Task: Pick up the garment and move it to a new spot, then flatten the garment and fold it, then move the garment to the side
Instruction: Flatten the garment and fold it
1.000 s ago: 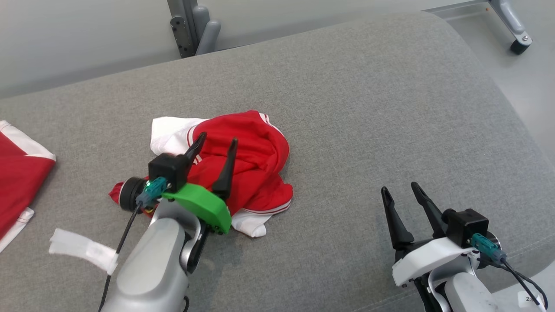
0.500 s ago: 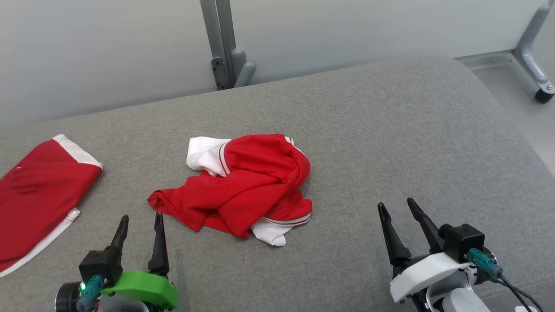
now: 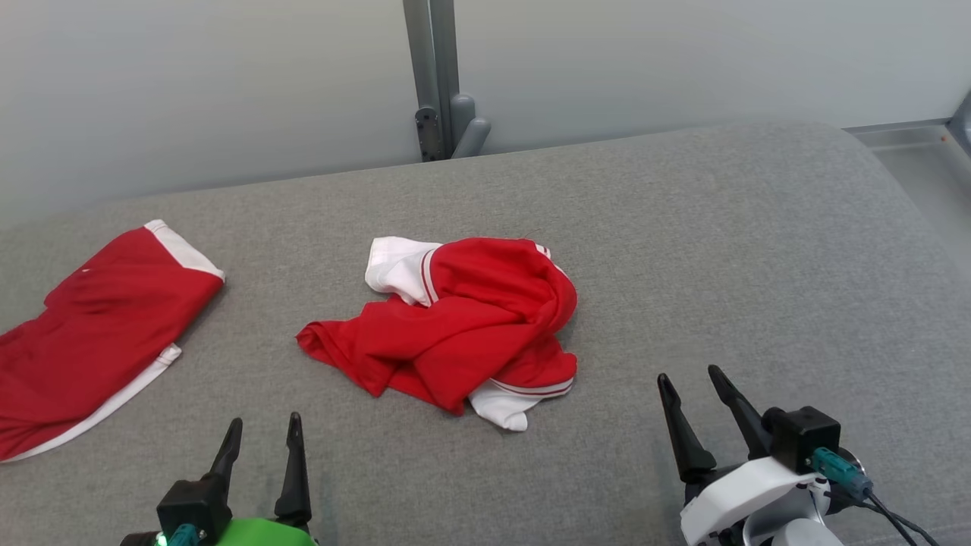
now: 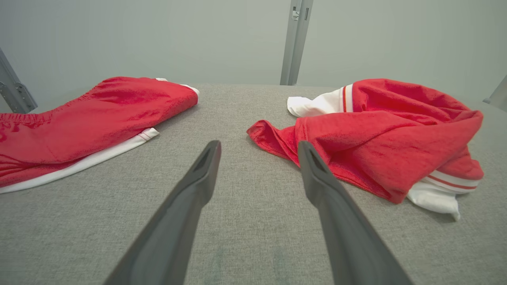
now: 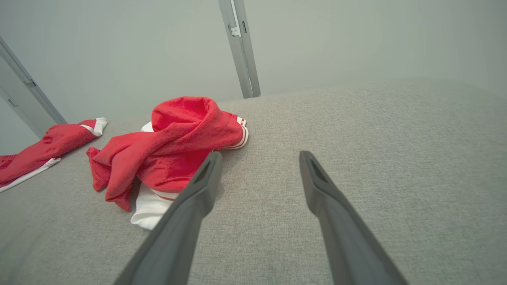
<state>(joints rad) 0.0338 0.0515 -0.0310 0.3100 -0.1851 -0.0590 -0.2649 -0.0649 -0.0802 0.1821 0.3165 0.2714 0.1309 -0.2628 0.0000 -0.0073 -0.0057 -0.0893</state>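
A crumpled red garment (image 3: 455, 326) with white trim lies in a heap at the middle of the grey cushioned surface (image 3: 721, 250). In the left wrist view the garment (image 4: 388, 134) sits ahead and to the right of my fingers; in the right wrist view the garment (image 5: 170, 146) lies ahead and to the left. My left gripper (image 3: 262, 434) stands open at the lower left, short of the heap's near left corner. At the lower right my right gripper (image 3: 690, 383) is open too, apart from the cloth. Both hold nothing.
A second red garment (image 3: 91, 341) with white edging lies flattened at the left of the surface, also seen as red cloth (image 4: 87, 114) in the left wrist view. A grey metal post (image 3: 440, 83) rises behind the far edge. The surface drops off at the right.
My left gripper has pulled back from over the heap to the lower left, empty. The head camera has tilted up and turned, shifting the whole picture. The right gripper has shifted a little.
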